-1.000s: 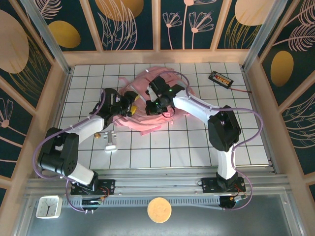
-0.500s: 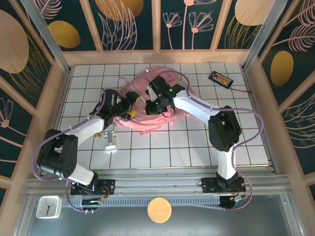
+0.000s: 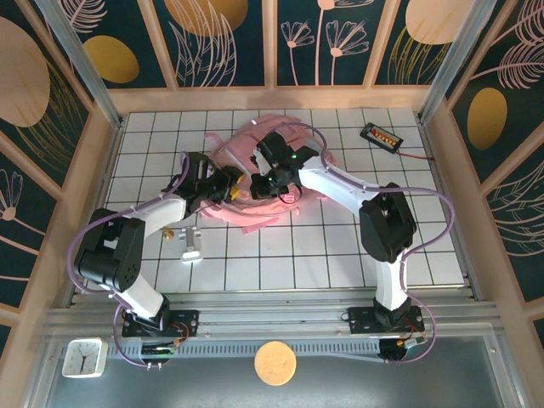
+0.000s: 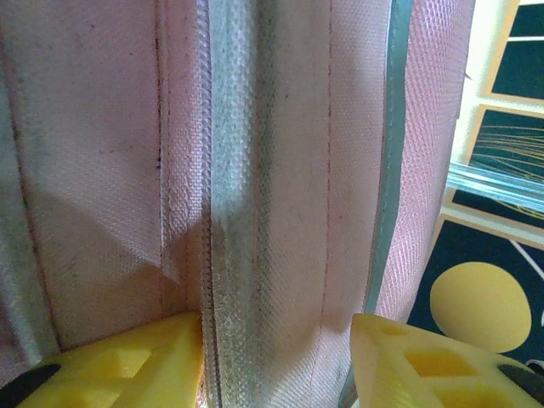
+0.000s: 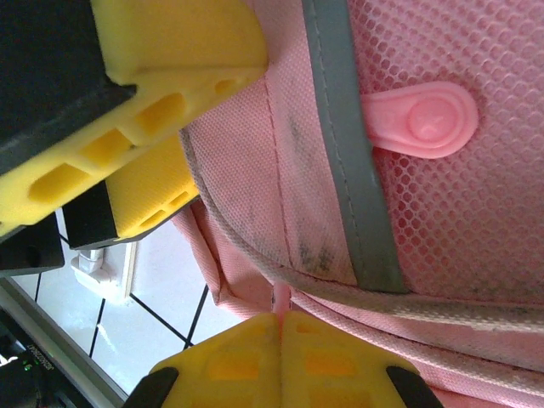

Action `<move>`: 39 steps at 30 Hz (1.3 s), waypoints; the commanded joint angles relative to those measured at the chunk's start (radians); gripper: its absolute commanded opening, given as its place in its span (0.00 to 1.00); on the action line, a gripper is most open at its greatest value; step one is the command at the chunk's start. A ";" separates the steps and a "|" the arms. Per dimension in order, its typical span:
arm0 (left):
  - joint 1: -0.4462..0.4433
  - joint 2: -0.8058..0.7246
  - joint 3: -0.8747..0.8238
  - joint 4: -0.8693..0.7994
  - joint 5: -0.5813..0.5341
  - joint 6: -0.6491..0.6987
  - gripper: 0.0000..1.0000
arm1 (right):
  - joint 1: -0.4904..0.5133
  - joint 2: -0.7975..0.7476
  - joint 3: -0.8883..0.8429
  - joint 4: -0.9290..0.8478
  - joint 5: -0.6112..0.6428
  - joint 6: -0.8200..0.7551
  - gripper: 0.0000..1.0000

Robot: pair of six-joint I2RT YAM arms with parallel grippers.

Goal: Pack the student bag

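Bag spot: the student bag (image 3: 259,127) lies slumped on the white tiled table (image 3: 340,246), far middle, with both arms reaching onto it.
Left gripper (image 4: 276,361): its yellow fingers stand partway apart, straddling a zipped seam of the bag. We can't tell if they're actually pinching it.
Right gripper (image 5: 280,340): the fingers are pressed together, and a thin pink fold looks caught between them.
Why like this: we reckon the right one pins the fabric taut so the left can work the zip.
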 commanded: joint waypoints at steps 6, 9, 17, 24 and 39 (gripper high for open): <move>-0.005 0.013 -0.007 0.065 0.048 -0.023 0.35 | 0.016 -0.047 -0.015 0.018 0.023 0.017 0.00; -0.005 0.012 -0.015 0.067 0.057 -0.020 0.25 | 0.016 -0.048 -0.021 0.023 0.028 0.019 0.00; -0.005 -0.009 -0.042 0.088 0.059 -0.020 0.03 | 0.015 -0.047 -0.023 0.024 0.028 0.019 0.00; -0.005 -0.028 -0.060 0.101 0.059 -0.014 0.00 | 0.015 -0.040 -0.023 0.026 0.028 0.021 0.00; -0.005 -0.023 -0.037 0.087 0.042 -0.006 0.00 | 0.013 -0.051 -0.035 0.019 0.042 0.002 0.00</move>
